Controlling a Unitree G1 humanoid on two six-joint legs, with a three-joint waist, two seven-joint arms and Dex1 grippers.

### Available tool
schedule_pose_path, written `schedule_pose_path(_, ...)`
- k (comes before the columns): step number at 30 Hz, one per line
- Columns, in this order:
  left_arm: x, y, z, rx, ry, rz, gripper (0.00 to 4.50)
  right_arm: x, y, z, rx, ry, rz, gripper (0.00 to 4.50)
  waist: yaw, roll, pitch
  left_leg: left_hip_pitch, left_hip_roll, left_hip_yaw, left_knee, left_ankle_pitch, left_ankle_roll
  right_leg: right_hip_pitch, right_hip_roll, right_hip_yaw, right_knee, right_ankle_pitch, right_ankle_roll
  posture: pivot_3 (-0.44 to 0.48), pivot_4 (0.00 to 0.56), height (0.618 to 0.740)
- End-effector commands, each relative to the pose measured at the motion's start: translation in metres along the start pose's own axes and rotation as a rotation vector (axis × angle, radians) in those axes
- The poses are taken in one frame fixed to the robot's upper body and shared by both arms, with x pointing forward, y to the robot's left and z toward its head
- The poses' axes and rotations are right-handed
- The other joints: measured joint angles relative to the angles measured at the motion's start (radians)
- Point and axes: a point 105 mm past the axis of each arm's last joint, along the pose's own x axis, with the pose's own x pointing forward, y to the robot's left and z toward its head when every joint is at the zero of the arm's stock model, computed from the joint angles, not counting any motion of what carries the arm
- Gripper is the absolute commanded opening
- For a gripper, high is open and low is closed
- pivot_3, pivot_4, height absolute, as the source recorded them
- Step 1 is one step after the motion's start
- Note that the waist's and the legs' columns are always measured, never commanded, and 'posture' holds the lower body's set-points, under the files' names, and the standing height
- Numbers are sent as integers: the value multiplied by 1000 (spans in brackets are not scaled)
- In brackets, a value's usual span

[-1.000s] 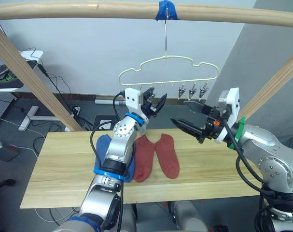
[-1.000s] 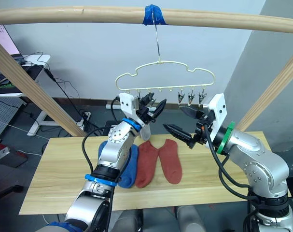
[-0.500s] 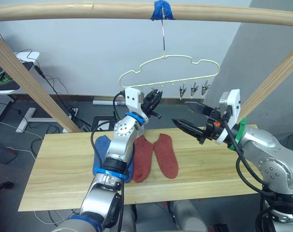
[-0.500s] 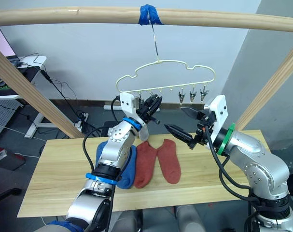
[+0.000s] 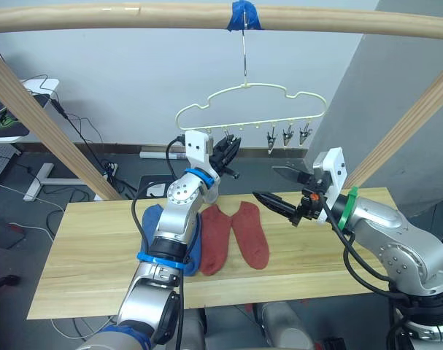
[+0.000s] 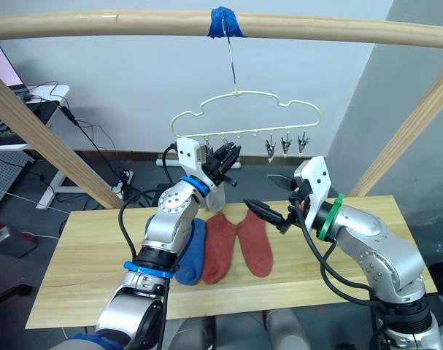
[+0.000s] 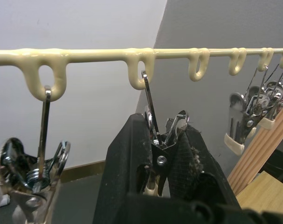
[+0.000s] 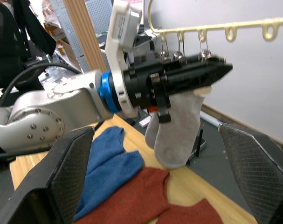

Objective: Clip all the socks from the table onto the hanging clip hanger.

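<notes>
Pinching a small metal clip (image 7: 156, 135) on the cream-yellow cloud-shaped wire hanger (image 5: 250, 102), the left end effector (image 5: 227, 152) is closed. Two light grey ankle socks hang there; blue (image 6: 188, 251) and rust red socks (image 5: 239, 237) await on the pale wooden table (image 5: 90, 255). The right end effector (image 5: 281, 187) is wide open, empty.

Silver-grey jointed arms carry black cables, with collar rings (blue left, green right) and white wrist housings.

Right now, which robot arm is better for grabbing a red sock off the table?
Probably the right. Its pincer is open and empty above the red socks. The left pincer is up at the clip hanger, shut on a clip.
</notes>
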Motion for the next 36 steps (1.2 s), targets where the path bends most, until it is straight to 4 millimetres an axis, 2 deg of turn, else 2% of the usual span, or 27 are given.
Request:
schedule_pose_path(1, 4, -6, 14, 41, -63, -9, 1912, 0, 3, 19, -27, -75, 20, 4500, 0, 0, 0, 0, 0, 0, 0, 0, 0, 0, 0, 0, 0, 0, 0, -167, 212, 740)
schedule_pose_path(6, 5, -5, 13, 34, -66, 1, 3471, 2, 5, 24, -42, -87, 27, 4500, 0, 0, 0, 0, 0, 0, 0, 0, 0, 0, 0, 0, 0, 0, 0, -167, 212, 740)
schedule_pose_path(19, 10, -8, 16, 23, -76, -4, 3471, 3, 6, 30, -45, -109, 22, 4500, 0, 0, 0, 0, 0, 0, 0, 0, 0, 0, 0, 0, 0, 0, 0, -185, 212, 740)
schedule_pose_path(30, 13, -2, 18, 52, -79, 22, 3471, 4, 7, 31, -43, -111, 16, 4500, -1, 0, 0, 0, 0, 0, 0, 0, 0, 0, 0, 0, 0, 0, 0, -187, 210, 740)
schedule_pose_path(33, 12, 0, 18, 56, -79, 30, 2886, 4, 6, 32, -44, -112, 13, 4500, -1, 0, 0, 0, 0, 0, 0, 0, 0, 0, 0, 0, 0, 0, 0, -187, 205, 740)
schedule_pose_path(36, 11, 0, 17, 51, -74, 31, 2077, 5, 6, 31, -40, -112, 13, 4500, -1, 0, 0, 0, 0, 0, 0, 0, 0, 0, 0, 0, 0, 0, 0, -183, 204, 740)
